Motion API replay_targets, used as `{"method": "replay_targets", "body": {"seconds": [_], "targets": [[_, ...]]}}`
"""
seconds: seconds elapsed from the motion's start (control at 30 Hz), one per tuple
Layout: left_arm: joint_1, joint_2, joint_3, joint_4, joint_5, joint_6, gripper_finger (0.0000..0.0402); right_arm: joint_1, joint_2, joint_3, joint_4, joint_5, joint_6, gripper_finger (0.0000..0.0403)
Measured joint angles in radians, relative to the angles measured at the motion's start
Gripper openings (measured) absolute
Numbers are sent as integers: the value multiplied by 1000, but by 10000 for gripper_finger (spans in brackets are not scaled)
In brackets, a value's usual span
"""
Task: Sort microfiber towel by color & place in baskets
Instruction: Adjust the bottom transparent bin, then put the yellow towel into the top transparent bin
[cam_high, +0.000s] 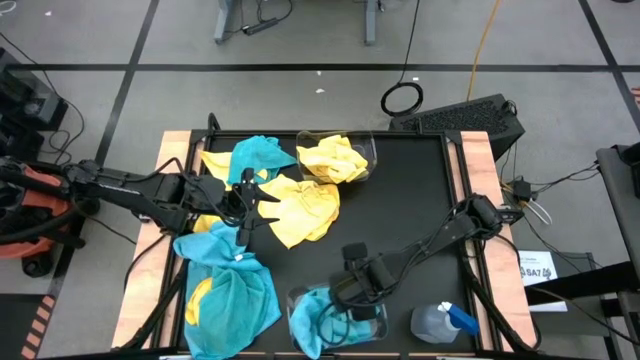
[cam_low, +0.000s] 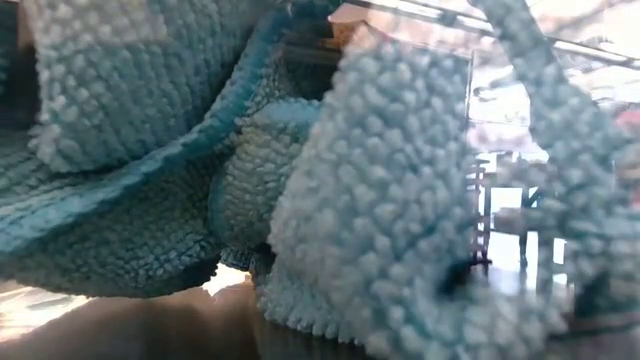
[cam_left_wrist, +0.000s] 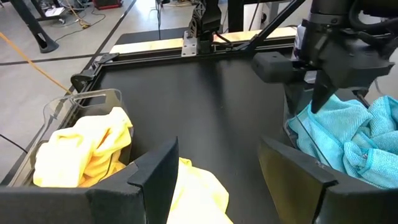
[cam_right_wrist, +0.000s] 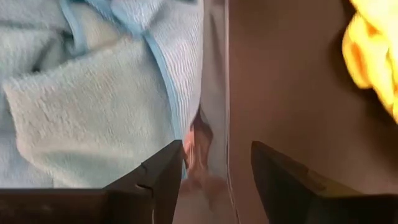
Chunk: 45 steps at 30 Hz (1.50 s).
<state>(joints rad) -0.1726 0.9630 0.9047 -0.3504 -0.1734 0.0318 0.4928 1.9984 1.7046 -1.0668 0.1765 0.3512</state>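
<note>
A clear basket (cam_high: 372, 158) at the far side holds yellow microfiber towels (cam_high: 332, 160). The other basket (cam_high: 378, 325), at the near edge, holds turquoise towels (cam_high: 318, 318). My right gripper (cam_right_wrist: 217, 174) hangs open over this basket's wall (cam_right_wrist: 214, 93), pointing down, with no towel between its fingers; the left wrist view shows it (cam_left_wrist: 322, 93) just above the turquoise towels (cam_left_wrist: 348, 137). My left gripper (cam_high: 243, 215) waits open over a yellow towel (cam_high: 297, 210) spread on the mat. More turquoise towels (cam_high: 258, 158) (cam_high: 230, 290) lie on the table's left part.
A clear spray bottle (cam_high: 442, 322) with a blue trigger lies at the near right, beside the near basket. The mat's middle and right (cam_high: 410, 200) are bare. In the low view, turquoise towels (cam_low: 380, 200) fill nearly the whole picture.
</note>
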Motion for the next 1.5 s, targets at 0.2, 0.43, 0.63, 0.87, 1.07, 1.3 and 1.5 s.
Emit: {"method": "replay_targets", "body": {"seconds": [0.2, 0.43, 0.63, 0.87, 1.07, 1.3, 1.5], "targets": [[0, 0, 0, 0, 0, 0, 226, -2, -1, -17, -55, -24, 35, 183], [0, 0, 0, -1, 0, 0, 226, -11, -1, -53, -52, -86, 98, 180], [0, 0, 0, -2, 0, 0, 226, -11, -1, -83, 17, -182, 138, 147], [0, 0, 0, -1, 0, 0, 226, -7, -1, -83, 88, -235, 157, 105], [0, 0, 0, -1, 0, 0, 226, -7, -1, -83, 97, -258, 161, 104], [0, 0, 0, -1, 0, 0, 226, -7, -3, -82, 97, -262, 136, 163], [1, 27, 0, -9, -40, 1, 226, -7, -63, -81, 98, -251, 128, 233]]}}
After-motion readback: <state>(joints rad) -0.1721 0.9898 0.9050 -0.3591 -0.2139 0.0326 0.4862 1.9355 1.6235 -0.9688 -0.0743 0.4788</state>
